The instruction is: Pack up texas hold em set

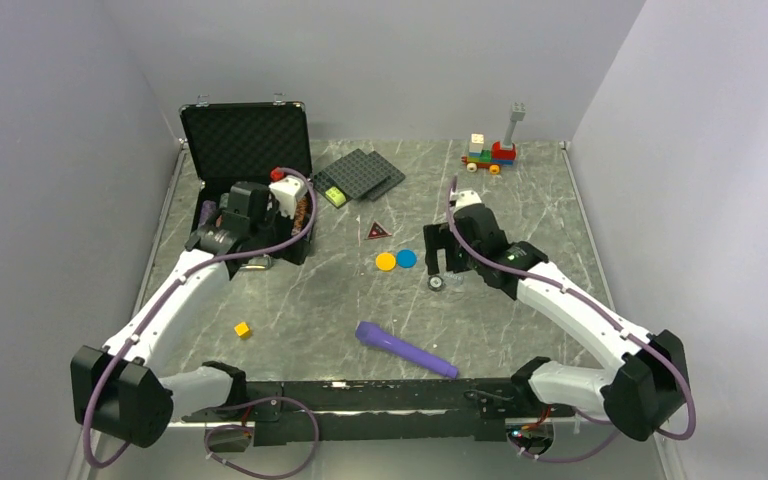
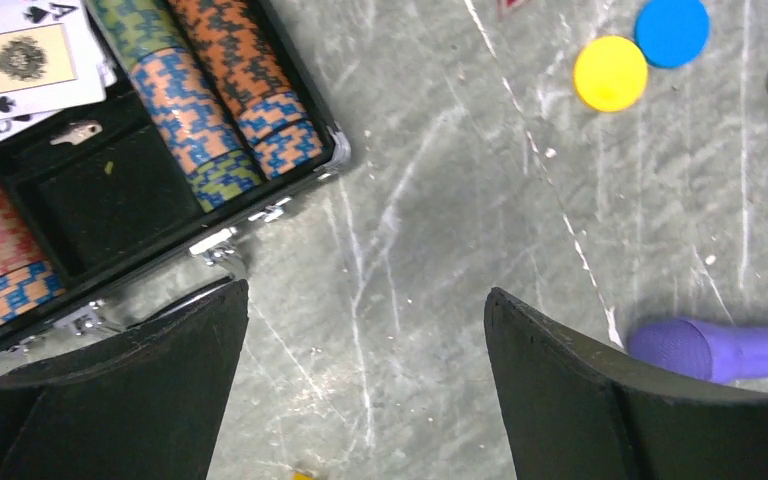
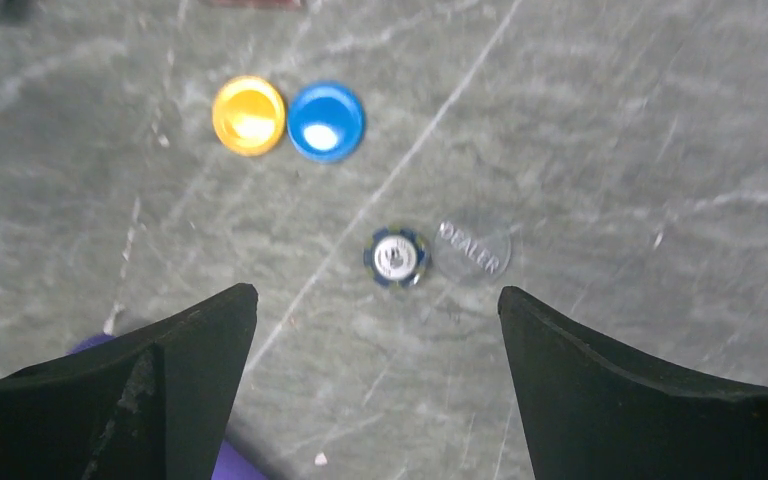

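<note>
Left gripper [image 2: 363,290] wide open beside the case [image 2: 110,205], right gripper [image 3: 377,291] open too — near a lone chip [image 3: 397,257]

We see a grey marbled table [image 1: 310,290]. Upper left on it stands an open black case [image 1: 245,140]; upper centre, dark studded plates [image 1: 365,175]; upper right, a block train [image 1: 488,152]. At centre lie a red triangle [image 1: 377,231], a yellow disc [image 1: 386,262] touching a blue disc [image 1: 406,259], and a chip [image 3: 397,257] beside a clear dealer button [image 3: 473,249]. Lower centre lies a purple cylinder [image 1: 405,349]; lower left, a yellow cube [image 1: 243,329].
</note>
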`<state>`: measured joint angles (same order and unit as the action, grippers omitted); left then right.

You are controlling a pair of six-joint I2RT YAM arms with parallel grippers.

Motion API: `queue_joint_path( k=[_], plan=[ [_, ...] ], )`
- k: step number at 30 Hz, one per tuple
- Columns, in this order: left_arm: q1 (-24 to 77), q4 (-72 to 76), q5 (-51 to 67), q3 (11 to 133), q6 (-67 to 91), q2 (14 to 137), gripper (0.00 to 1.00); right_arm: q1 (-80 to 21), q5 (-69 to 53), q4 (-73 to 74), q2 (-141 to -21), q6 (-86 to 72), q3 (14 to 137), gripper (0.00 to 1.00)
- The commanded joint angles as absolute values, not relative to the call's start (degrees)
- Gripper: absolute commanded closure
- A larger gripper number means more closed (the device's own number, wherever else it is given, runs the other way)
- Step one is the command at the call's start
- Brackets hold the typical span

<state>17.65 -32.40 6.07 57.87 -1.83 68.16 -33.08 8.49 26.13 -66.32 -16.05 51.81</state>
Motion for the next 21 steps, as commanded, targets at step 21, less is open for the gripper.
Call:
queue_joint_path(
  k=[21],
  plan=[
    [19.33, -30.06, 5.81, 54.31, -0.37, 57.92, 0.09, -37.98, 13.65, 20.49, -87.85, -26.48, 49.41, 0.26]
  ],
)
